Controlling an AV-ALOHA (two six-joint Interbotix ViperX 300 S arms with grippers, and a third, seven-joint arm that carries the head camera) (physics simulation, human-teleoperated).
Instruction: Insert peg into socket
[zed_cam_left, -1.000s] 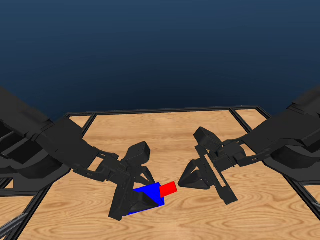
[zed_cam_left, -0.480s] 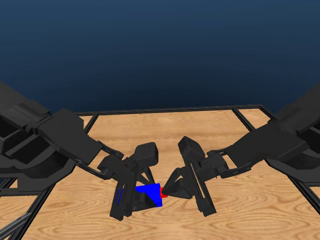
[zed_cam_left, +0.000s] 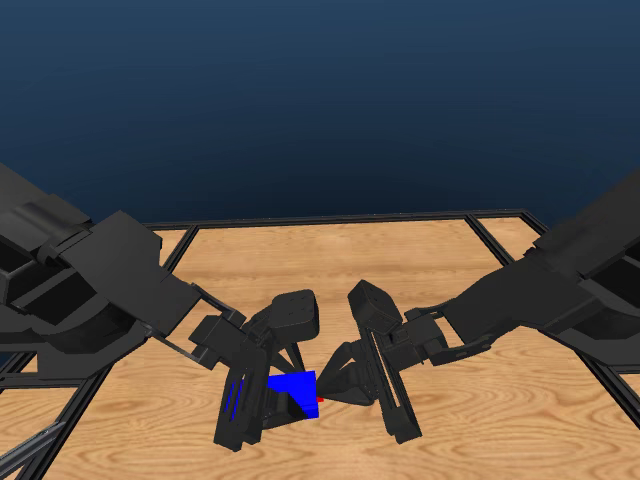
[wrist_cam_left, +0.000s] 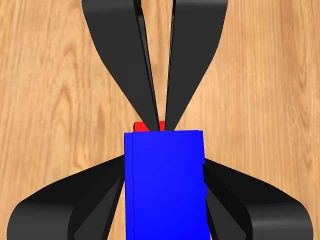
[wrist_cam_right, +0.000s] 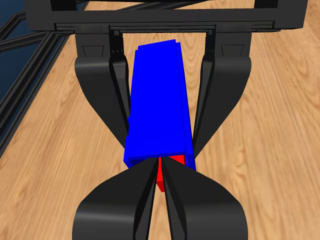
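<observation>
Two black robot arms meet over the middle of a wooden bench (zed_cam_left: 420, 250), against a dark blue background. The left arm reaches in from the left, and its left pincer (zed_cam_left: 262, 405) is closed around the socket (zed_cam_left: 293, 386), a bright blue boxy block. In the left wrist view the socket (wrist_cam_left: 165, 185) sits squarely between that pincer's two black jaws, which press against its two long sides. The right wrist view, looking from the opposite side, shows the same grip: the socket (wrist_cam_right: 157, 115) is clamped between the left arm's fingers (wrist_cam_right: 116, 95).

The right arm reaches in from the right, and its right pincer (zed_cam_left: 335, 388) is nearly closed just above the peg (zed_cam_left: 319, 400), a thin red bar. Only a sliver of red shows in the head view, right at the socket's end face. In the right wrist view the peg (wrist_cam_right: 161, 177) lies beneath the nearly closed jaws, and its far end meets the end of the socket. In the left wrist view a small bit of the peg (wrist_cam_left: 140, 126) shows just beyond the socket's far edge, beneath the right arm's tapering jaws. How far the peg reaches into the socket cannot be told. Peg and socket lie in one line, end to end, touching.
</observation>
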